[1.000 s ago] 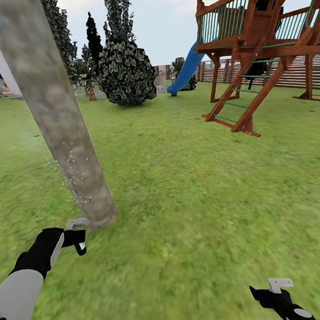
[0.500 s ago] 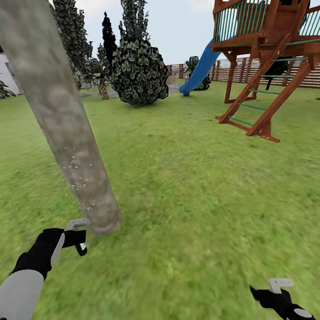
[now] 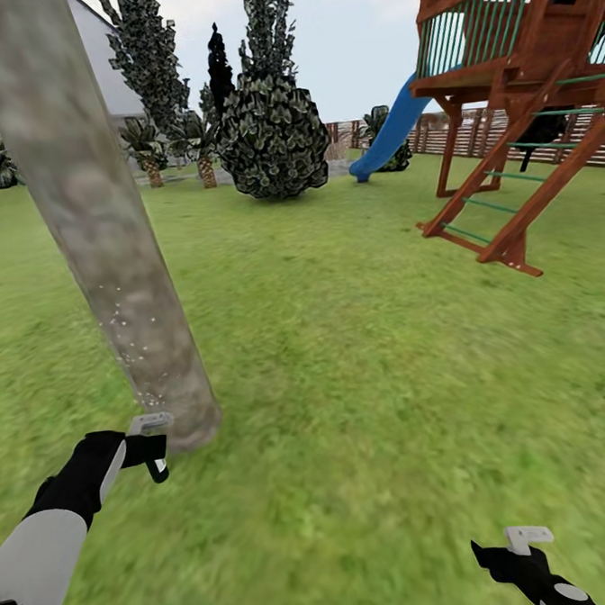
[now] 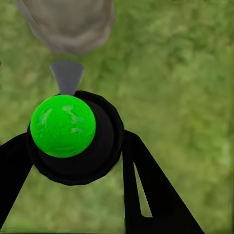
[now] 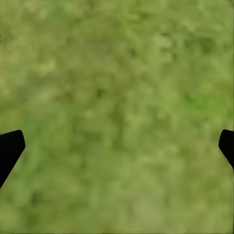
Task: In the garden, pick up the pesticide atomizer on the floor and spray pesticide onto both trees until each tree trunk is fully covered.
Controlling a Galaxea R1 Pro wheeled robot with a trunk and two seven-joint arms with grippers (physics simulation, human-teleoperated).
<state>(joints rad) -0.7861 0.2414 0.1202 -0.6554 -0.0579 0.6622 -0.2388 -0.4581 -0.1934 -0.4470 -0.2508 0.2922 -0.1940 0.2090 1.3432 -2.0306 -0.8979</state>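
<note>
A leaning grey-brown tree trunk (image 3: 109, 244) rises from the grass at the left, dotted with tiny white specks low down. Its flared base (image 4: 68, 24) also shows in the left wrist view. My left gripper (image 3: 143, 447) is shut on the pesticide atomizer (image 3: 149, 435), whose grey trigger head sits right beside the trunk's base. From the left wrist camera the black bottle with its green spot (image 4: 63, 126) sits between the black fingers (image 4: 146, 190), its grey nozzle aimed at the trunk. My right gripper (image 3: 523, 553) hangs open over bare grass at the lower right, its fingertips (image 5: 9, 148) far apart.
A wooden play tower (image 3: 523, 97) with a ladder and blue slide (image 3: 390, 129) stands at the right. A dark broad-leaved bush (image 3: 273, 138) and short palms (image 3: 147, 151) stand at the back, before a slatted fence (image 3: 471, 133). Open lawn (image 3: 360, 353) lies ahead and to the right.
The whole view has shifted right, so the camera has turned left. More of the building and palms show at the left. Both grippers keep their places and states.
</note>
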